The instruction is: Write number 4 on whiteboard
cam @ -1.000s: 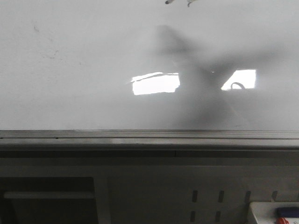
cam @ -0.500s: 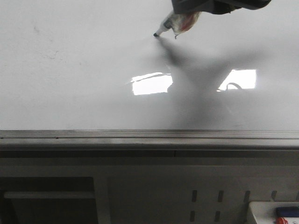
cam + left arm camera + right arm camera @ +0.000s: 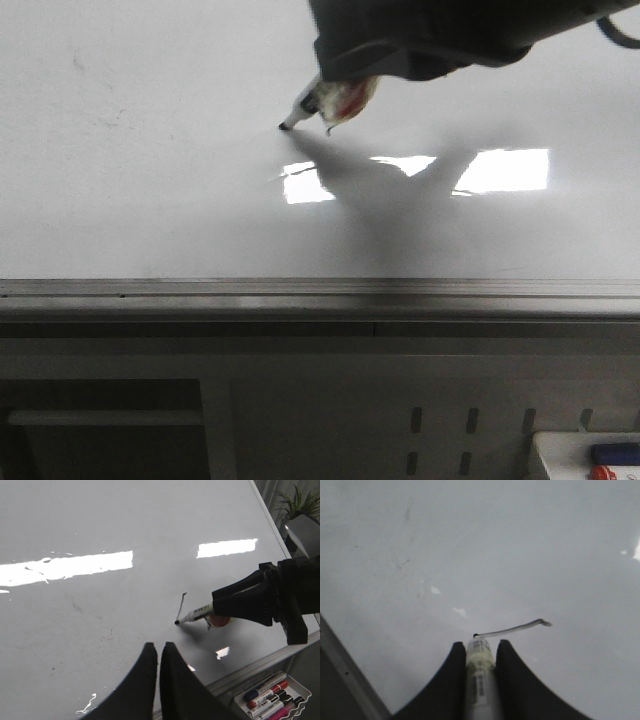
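On the board: you are looking at the whiteboard [image 3: 100, 620], glossy and standing upright in front of both arms, its grey rail running along the bottom edge in the front view
Right claw: the right claw [image 3: 481, 652] is gripping a marker [image 3: 480, 680] tightly between its two fingers, the body sitting deep in the pinch and only the tip end poking out
Left claw: the left claw [image 3: 158, 652] is hovering over bare board with its fingers nearly touching and nothing between them
Number 4: the number 4 [image 3: 182, 606] is only beginning; one short slanted stroke is showing, and the marker tip is resting at its lower end
Progress: judging from that lone stroke, you are finishing the slant, with the crossbar and the tall vertical not yet drawn
Handling: the marker is likely light and stiff with a smooth barrel, so it could twist in the pinch if you are pressing hard; the hold low on the barrel is suiting it well
Surface: the board is looking slick, so the tip should be gliding easily; light, even pressure is probably enough
Nearby: spare markers [image 3: 270, 700] are lying in a tray by the rail
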Robot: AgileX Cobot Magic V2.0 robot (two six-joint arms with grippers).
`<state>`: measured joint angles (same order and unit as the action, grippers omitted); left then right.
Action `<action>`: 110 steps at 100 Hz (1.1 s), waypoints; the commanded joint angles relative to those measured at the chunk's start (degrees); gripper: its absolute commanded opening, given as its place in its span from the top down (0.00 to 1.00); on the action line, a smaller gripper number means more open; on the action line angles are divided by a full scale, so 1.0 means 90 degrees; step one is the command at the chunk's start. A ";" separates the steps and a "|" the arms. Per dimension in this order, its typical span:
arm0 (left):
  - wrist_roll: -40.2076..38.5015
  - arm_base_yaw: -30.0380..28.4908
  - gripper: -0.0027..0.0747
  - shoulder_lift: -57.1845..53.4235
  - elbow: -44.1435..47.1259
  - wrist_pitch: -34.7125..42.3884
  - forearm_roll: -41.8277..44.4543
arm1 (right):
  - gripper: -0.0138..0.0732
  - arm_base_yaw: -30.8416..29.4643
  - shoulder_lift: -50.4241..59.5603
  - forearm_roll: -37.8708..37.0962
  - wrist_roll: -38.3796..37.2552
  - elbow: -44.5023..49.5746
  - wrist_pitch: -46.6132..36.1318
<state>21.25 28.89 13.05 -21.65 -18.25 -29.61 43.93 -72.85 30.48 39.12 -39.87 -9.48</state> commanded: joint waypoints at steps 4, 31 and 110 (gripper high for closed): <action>-0.0042 -0.0007 0.99 0.0056 -0.0163 0.0471 -0.0140 | 0.89 0.0115 -0.0264 0.0094 0.0038 -0.0117 -0.0063; -0.0042 -0.0007 0.99 0.0056 -0.0163 0.0471 -0.0140 | 0.89 0.0076 -0.0289 0.0188 0.0038 -0.0117 -0.0218; 0.0007 -0.0007 0.99 0.0056 -0.0163 0.0837 -0.0140 | 0.89 -0.1990 0.0980 0.0324 0.0038 0.0524 0.0632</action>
<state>21.25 28.89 13.02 -21.65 -15.39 -29.71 28.95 -63.01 34.83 38.06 -35.60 0.45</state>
